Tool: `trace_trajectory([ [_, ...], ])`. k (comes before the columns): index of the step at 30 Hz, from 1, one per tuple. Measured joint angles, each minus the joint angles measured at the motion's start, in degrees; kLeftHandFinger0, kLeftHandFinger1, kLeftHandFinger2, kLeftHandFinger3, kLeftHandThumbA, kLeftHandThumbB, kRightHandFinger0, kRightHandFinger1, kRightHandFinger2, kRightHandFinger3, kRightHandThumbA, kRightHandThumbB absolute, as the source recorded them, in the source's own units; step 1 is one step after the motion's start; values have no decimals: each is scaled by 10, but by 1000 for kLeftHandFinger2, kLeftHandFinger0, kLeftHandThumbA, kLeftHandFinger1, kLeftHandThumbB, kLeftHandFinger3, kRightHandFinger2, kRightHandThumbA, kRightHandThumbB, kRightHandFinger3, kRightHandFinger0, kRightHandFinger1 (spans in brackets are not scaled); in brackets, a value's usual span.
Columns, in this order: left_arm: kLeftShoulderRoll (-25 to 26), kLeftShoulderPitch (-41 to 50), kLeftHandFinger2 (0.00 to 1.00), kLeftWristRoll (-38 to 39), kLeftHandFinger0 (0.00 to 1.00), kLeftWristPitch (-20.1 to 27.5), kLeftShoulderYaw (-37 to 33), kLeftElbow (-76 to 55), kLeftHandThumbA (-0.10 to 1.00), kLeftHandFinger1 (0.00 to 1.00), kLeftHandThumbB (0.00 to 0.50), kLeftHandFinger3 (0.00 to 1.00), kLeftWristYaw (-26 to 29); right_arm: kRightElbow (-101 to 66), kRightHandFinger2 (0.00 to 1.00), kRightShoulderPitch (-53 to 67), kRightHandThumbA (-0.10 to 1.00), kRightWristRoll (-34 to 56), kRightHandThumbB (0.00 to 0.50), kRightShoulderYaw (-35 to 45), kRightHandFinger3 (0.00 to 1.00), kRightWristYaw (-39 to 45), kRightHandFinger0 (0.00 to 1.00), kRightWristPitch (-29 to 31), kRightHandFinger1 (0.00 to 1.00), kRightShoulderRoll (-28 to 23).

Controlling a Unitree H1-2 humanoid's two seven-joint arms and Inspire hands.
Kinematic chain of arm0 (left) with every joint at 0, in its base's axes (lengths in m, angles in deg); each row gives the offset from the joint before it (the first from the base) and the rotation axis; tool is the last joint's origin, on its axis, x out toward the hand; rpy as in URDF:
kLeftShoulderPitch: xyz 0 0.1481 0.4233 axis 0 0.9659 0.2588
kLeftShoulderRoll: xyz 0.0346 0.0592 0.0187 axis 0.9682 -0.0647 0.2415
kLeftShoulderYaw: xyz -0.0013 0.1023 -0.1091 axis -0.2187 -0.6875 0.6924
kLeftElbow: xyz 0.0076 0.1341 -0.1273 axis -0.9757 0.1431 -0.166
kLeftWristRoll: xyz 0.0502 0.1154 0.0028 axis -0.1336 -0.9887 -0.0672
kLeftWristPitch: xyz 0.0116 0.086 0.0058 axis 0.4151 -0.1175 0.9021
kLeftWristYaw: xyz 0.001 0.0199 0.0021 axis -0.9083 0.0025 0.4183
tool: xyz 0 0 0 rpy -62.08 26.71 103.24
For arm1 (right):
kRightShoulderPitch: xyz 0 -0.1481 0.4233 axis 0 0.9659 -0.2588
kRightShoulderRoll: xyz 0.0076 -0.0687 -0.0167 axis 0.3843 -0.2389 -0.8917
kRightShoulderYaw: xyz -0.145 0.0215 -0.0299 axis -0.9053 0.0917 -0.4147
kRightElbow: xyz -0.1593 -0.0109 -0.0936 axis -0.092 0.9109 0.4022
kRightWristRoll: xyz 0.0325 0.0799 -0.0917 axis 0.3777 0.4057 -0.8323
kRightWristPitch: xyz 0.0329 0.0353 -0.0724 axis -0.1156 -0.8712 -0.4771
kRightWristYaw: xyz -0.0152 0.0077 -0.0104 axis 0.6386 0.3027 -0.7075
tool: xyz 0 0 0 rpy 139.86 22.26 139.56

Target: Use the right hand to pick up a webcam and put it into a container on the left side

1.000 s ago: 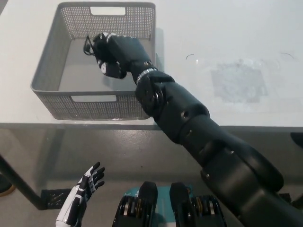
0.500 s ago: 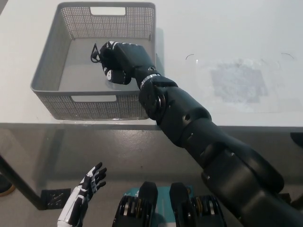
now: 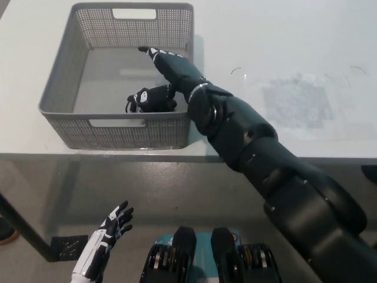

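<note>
The black webcam (image 3: 148,99) lies on the floor of the grey mesh basket (image 3: 56,104), near its front wall. My black right hand (image 3: 168,63) hovers inside the basket just above and behind the webcam, open with fingers stretched toward the far wall. Whether the palm still touches the webcam I cannot tell. My white left hand (image 3: 105,242) rests low at the lower left, below the table edge, open and holding nothing.
The basket stands at the left of the white table (image 3: 294,47), close to its front edge (image 3: 118,154). A dull scuffed patch (image 3: 297,103) marks the tabletop at the right. My right forearm (image 3: 235,130) crosses the basket's right front corner.
The right hand, shut on the webcam a second ago, sank into the basket and opened. The webcam now lies on the basket floor. The left hand has barely moved.
</note>
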Motion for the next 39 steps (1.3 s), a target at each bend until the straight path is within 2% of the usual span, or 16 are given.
trace_trajectory([
  [9,2,0,1000,-2,1000,0,-1,0,916,1000,22,1000,0,-113,1000,8,1000,46,412,68,1000,36,1000,10,1000,-27],
  [13,3,0,1000,-2,1000,0,-1,0,907,1000,40,1000,0,-210,1000,29,1000,62,409,91,1000,45,1000,10,1000,-41],
  [15,3,0,1000,-2,1000,0,-1,1,900,1000,25,1000,0,-259,1000,47,1000,69,407,100,1000,49,1000,7,1000,-47],
  [18,3,0,1000,-2,1000,0,-1,2,901,1000,41,1000,0,-326,1000,78,1000,77,396,111,1000,55,1000,-1,1000,-54],
  [19,3,-1,1000,-2,1000,0,-1,2,905,1000,42,1000,0,-345,1000,89,1000,79,431,114,1000,57,1000,-4,1000,-57],
  [20,3,-1,1000,-2,1000,0,-1,3,915,1000,38,1000,0,-369,1000,99,1000,83,390,117,1000,59,1000,-7,1000,-59],
  [23,3,-1,1000,-2,1000,0,-1,6,919,1000,32,1000,0,-426,1000,128,1000,91,381,126,1000,63,1000,-15,1000,-67],
  [26,3,-1,1000,-2,1000,-1,-1,10,913,1000,23,1000,0,-491,1000,165,1000,98,400,140,1000,69,1000,-25,1000,-76],
  [31,3,-2,1000,-2,1000,-2,-1,12,892,1000,19,1000,0,-599,1000,230,1000,112,402,155,1000,77,1000,-40,1000,-96],
  [32,3,-2,1000,-2,1000,-2,-1,13,890,1000,26,1000,0,-618,1000,245,1000,115,382,158,1000,79,1000,-42,1000,-100],
  [33,3,-2,1000,-2,1000,-3,-1,13,889,1000,28,1000,0,-639,1000,257,1000,119,408,162,1000,81,1000,-45,1000,-104],
  [34,3,-3,1000,-2,1000,-3,-1,14,887,1000,29,1000,0,-661,1000,271,1000,123,350,166,1000,83,1000,-48,1000,-108],
  [37,3,-5,1000,-2,1000,-5,-1,14,889,1000,29,1000,0,-730,1000,321,1000,141,338,177,1000,87,1000,-54,1000,-120],
  [39,3,-7,1000,-2,1000,-6,-1,14,892,1000,34,1000,0,-766,1000,349,1000,153,313,182,1000,89,1000,-55,1000,-124],
])
